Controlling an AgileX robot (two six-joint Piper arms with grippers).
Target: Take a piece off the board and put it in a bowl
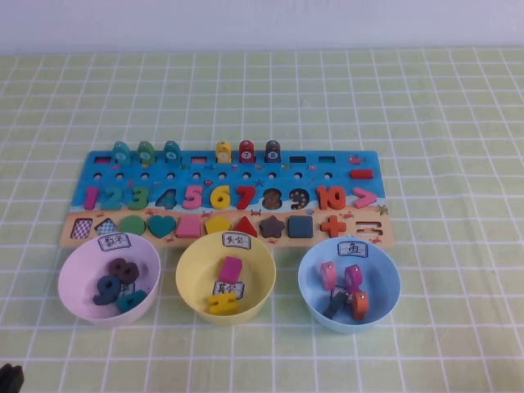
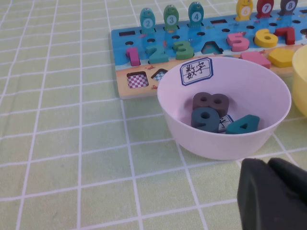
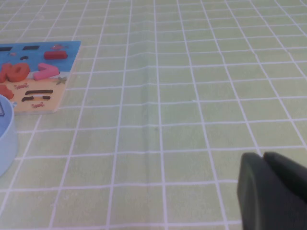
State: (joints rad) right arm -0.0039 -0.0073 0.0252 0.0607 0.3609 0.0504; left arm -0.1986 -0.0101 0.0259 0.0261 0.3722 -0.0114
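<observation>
The dark-teal heart piece [image 1: 161, 225] lies in its slot on the tan strip of the board [image 1: 344, 169], between a green disc and a pink square. The pale-yellow bowl [image 1: 191, 270] stands just in front of the board's middle and holds a pink block and a yellow piece. In the left wrist view the heart is hidden behind the lilac bowl [image 2: 225, 143]. My left gripper [image 2: 267, 163] is shut and empty, low over the table in front of the lilac bowl; its tip shows at the bottom left of the high view [image 1: 10, 378]. My right gripper [image 3: 263, 157] is shut and empty, over bare cloth right of the board [image 3: 43, 91].
A lilac-pink bowl [image 1: 75, 282] with number pieces stands left of the yellow bowl. A light-blue bowl [image 1: 311, 278] with fish pieces stands to its right, its edge showing in the right wrist view [image 3: 5, 139]. Fish pegs stand along the board's far edge. Green checked cloth covers the table.
</observation>
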